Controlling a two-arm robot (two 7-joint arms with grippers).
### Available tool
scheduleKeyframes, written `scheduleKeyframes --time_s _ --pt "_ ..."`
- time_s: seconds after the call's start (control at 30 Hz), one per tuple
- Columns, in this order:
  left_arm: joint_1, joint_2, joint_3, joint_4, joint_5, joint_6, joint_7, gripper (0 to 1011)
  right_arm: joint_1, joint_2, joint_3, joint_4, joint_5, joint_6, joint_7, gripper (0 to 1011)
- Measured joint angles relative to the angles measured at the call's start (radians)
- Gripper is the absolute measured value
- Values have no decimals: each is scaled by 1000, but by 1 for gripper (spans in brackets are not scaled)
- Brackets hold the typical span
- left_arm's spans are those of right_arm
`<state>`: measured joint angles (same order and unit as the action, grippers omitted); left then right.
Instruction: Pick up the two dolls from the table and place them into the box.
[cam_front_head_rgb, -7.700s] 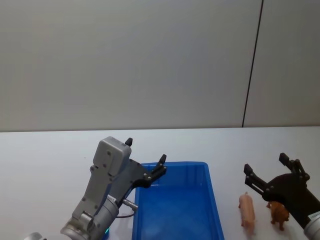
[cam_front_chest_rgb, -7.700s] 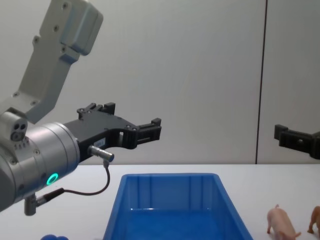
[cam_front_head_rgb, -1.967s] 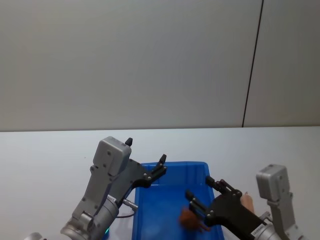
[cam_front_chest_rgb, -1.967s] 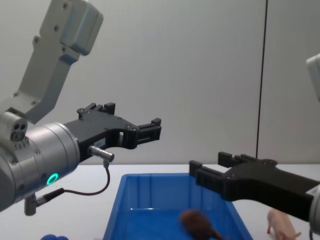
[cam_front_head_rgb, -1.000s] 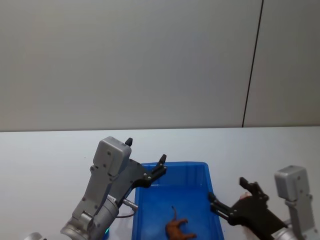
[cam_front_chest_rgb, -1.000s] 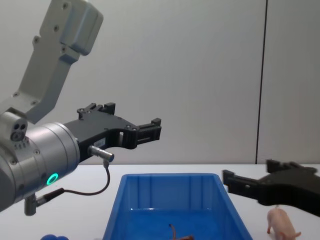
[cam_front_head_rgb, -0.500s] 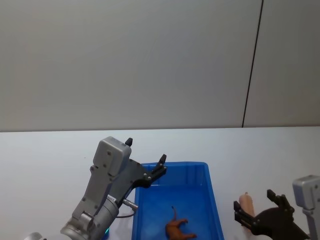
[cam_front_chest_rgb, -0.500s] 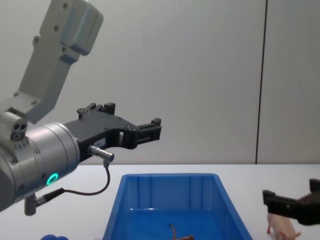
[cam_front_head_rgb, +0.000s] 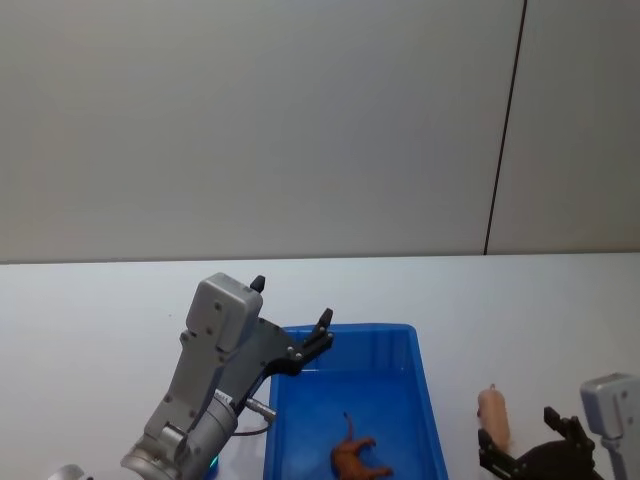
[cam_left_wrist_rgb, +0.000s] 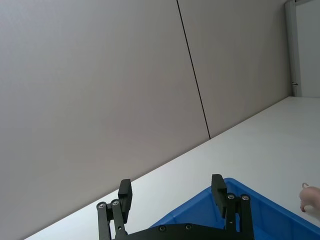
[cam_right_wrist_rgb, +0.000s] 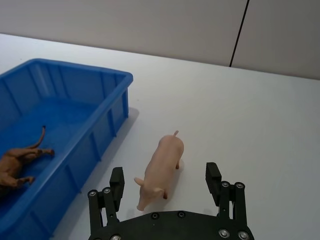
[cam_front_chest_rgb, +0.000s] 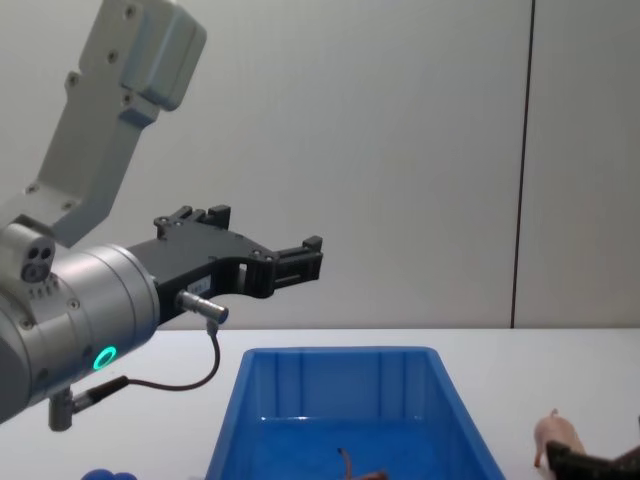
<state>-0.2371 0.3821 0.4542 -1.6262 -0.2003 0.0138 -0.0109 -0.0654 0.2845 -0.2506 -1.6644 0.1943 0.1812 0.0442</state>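
Right wrist view: right claw (cam_right_wrist_rgb: 165, 172) spread near pig (cam_right_wrist_rgb: 167, 150) on desk (cam_right_wrist_rgb: 240, 125); brown animal (cam_right_wrist_rgb: 15, 162) in box (cam_right_wrist_rgb: 75, 64); left claw (cam_left_wrist_rgb: 171, 185) out of view.

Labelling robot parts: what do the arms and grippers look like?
The left arm and right arm have silver-grey casings; the left carries a green ring and black cable. The left gripper and right gripper are black, two-fingered, with screws.

— What stands near the right gripper (cam_right_wrist_rgb: 165, 174)?
— The pig (cam_right_wrist_rgb: 161, 167), just ahead of its spread fingers, with bare table (cam_right_wrist_rgb: 250, 115) along both flanks. The box (cam_right_wrist_rgb: 111, 120) wall rises close on the gripper's left, and its right is open tabletop.
— And above the box?
— The left gripper (cam_front_head_rgb: 291, 300) hangs over its far-left corner.
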Motion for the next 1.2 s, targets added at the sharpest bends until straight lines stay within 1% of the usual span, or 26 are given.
scheduleKeyframes --time_s 0.23,0.47,0.67,0.73,0.77,0.8,0.83,0.87,0.93,0.97,1.0,1.03,1.1,1.17,1.2 --pt "0 0 0 0 0 0 0 1001 15 -14 -7 48 -17 -7 8 1001" --pt "0 0 0 0 0 0 0 1001 32 -30 -15 92 -32 -27 26 996" --pt "0 0 0 0 0 0 0 1001 44 -41 -20 118 -42 -45 36 887" --pt "0 0 0 0 0 0 0 1001 47 -45 -22 127 -46 -52 37 805" --pt "0 0 0 0 0 0 0 1001 49 -47 -23 130 -47 -54 37 805" --pt "0 0 0 0 0 0 0 1001 50 -49 -23 134 -50 -59 37 764" --pt "0 0 0 0 0 0 0 1001 51 -50 -24 136 -51 -61 37 754" --pt "0 0 0 0 0 0 0 1001 52 -52 -24 139 -54 -65 36 689" --pt "0 0 0 0 0 0 0 1001 53 -54 -25 143 -58 -70 34 645" --pt "0 0 0 0 0 0 0 1001 54 -54 -25 144 -59 -72 34 586" --pt "0 0 0 0 0 0 0 1001 54 -55 -25 145 -60 -73 33 567" --pt "0 0 0 0 0 0 0 1001 54 -56 -26 146 -61 -74 32 507" --pt "0 0 0 0 0 0 0 1001 54 -57 -26 148 -64 -77 28 490" --pt "0 0 0 0 0 0 0 1001 54 -58 -26 148 -66 -80 24 389" --pt "0 0 0 0 0 0 0 1001 54 -58 -26 148 -67 -80 23 389"
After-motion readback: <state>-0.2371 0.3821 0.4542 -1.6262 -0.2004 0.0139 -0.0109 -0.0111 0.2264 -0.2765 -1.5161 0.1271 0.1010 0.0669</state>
